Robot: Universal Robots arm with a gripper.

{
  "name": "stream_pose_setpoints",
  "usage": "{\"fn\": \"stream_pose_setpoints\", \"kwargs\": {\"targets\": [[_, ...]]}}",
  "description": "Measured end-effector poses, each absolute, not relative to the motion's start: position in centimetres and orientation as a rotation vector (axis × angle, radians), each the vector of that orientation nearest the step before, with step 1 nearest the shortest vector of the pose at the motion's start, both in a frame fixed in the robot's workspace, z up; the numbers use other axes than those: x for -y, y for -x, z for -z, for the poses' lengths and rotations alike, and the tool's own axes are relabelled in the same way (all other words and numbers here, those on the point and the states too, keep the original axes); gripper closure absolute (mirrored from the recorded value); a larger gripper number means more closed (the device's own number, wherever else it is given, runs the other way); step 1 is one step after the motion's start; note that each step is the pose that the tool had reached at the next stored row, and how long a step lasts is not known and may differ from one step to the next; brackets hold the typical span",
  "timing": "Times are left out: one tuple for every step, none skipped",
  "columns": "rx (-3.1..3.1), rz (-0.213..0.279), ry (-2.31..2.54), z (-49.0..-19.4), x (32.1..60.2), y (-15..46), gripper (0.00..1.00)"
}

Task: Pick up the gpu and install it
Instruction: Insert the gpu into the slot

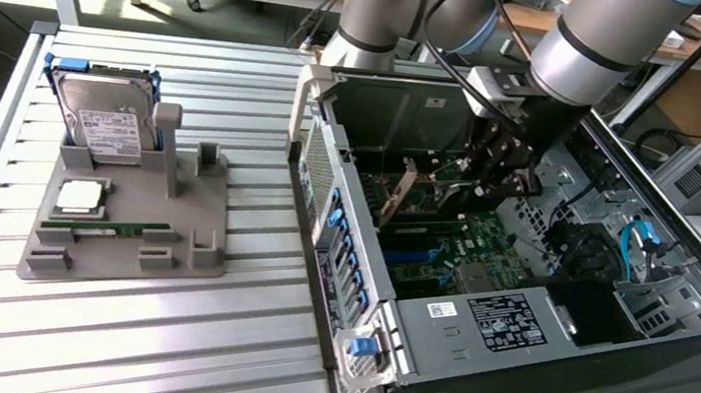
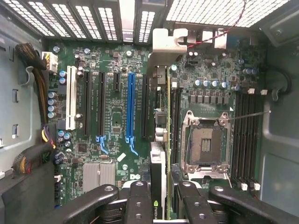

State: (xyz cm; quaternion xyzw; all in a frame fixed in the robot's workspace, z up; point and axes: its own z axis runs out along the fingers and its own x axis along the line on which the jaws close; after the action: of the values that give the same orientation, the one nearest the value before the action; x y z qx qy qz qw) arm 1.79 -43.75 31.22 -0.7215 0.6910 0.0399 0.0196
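Gpu (image 2: 158, 168): thin circuit card, seen edge-on, held upright inside open computer case (image 1: 325, 184). It stands over motherboard (image 2: 112, 116), between blue expansion slot (image 2: 130, 105) and empty processor socket (image 2: 205, 144). Whether it sits in a slot cannot be told.

Gripper (image 2: 161, 189): fingers (image 2: 139, 200) clamped on the card's two faces.

Outside the case, on the exterior view's left: grey holder (image 1: 192, 253) on slatted table (image 1: 108, 347), carrying hard drive (image 1: 102, 119) and green memory stick (image 1: 106, 225).
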Motion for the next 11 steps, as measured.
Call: {"fn": "stream_pose_setpoints", "kwargs": {"targets": [[-2.144,-0.124,2.239,-31.21,43.76,-1.64,0.73],[-2.144,-0.124,2.239,-31.21,43.75,-1.55,0.73],[-2.144,-0.124,2.239,-31.2,43.76,-1.51,0.73],[-2.144,-0.123,2.239,-31.2,43.76,-1.47,0.73],[-2.144,-0.124,2.239,-31.18,43.78,-1.46,0.73],[-2.144,-0.124,2.239,-31.18,43.8,-1.43,0.73],[-2.144,-0.124,2.239,-31.18,43.8,-1.42,0.73],[-2.144,-0.124,2.239,-31.17,43.81,-1.41,0.73],[-2.144,-0.124,2.239,-31.17,43.82,-1.41,0.73],[-2.144,-0.124,2.239,-31.16,43.83,-1.39,0.73],[-2.144,-0.124,2.239,-31.16,43.83,-1.37,0.73]]}}
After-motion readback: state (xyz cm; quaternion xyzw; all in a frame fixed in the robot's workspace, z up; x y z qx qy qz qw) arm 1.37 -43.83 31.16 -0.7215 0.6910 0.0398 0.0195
